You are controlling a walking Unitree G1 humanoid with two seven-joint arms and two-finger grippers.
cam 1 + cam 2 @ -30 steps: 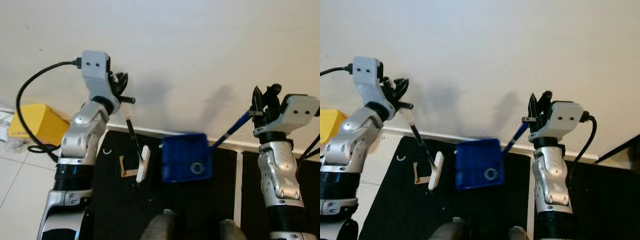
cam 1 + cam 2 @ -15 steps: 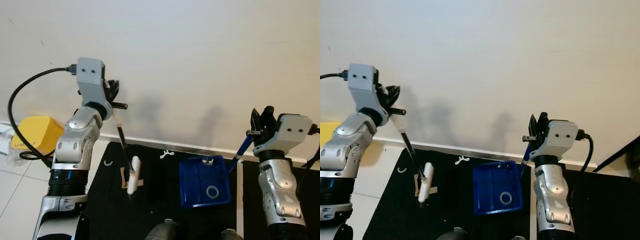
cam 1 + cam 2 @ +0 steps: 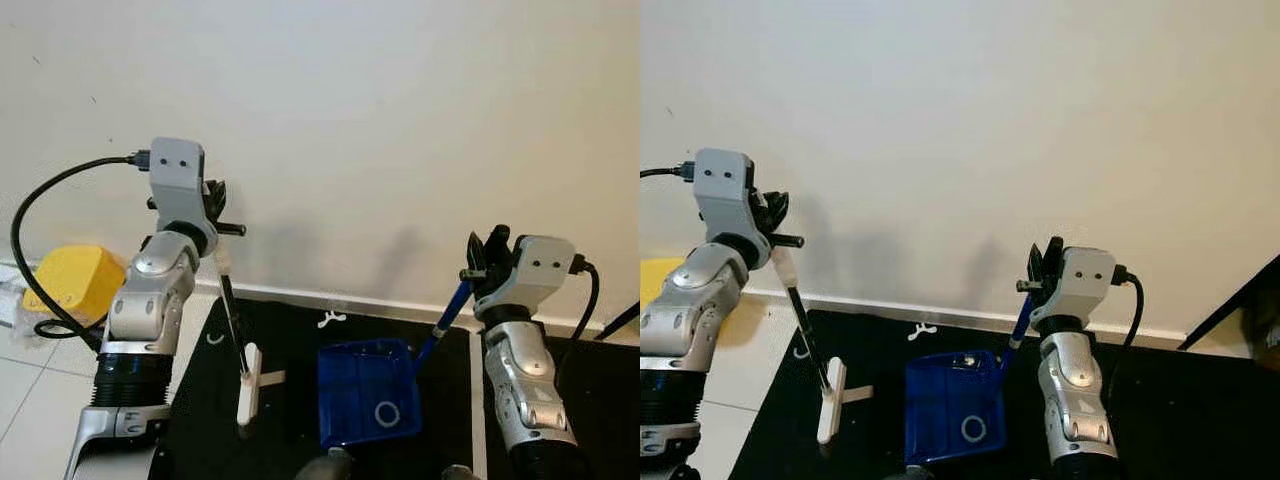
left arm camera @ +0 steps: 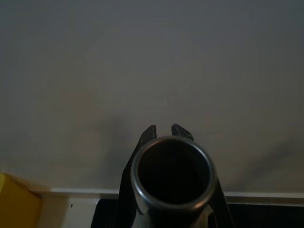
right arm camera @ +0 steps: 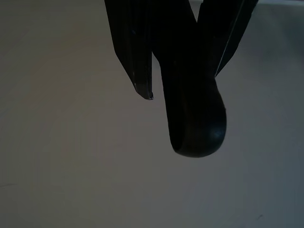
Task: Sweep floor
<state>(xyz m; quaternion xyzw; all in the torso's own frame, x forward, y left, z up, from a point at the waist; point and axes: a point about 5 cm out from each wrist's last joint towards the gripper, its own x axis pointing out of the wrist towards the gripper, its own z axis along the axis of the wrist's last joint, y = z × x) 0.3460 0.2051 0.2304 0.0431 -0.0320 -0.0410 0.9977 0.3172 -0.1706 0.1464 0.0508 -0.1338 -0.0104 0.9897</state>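
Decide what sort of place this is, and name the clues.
Probably a room in a home, at the foot of a plain wall: a white baseboard, pale floor tiles and a black mat with a blue dustpan on it.

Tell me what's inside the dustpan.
One small ring lies in the blue dustpan, near its front edge. A pale speck sits at the back rim. The rest of the tray looks bare.

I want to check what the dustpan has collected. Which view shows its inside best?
The left eye view: the blue dustpan lies open with a small ring inside. The right eye view matches; the right wrist view gives only its dark handle end.
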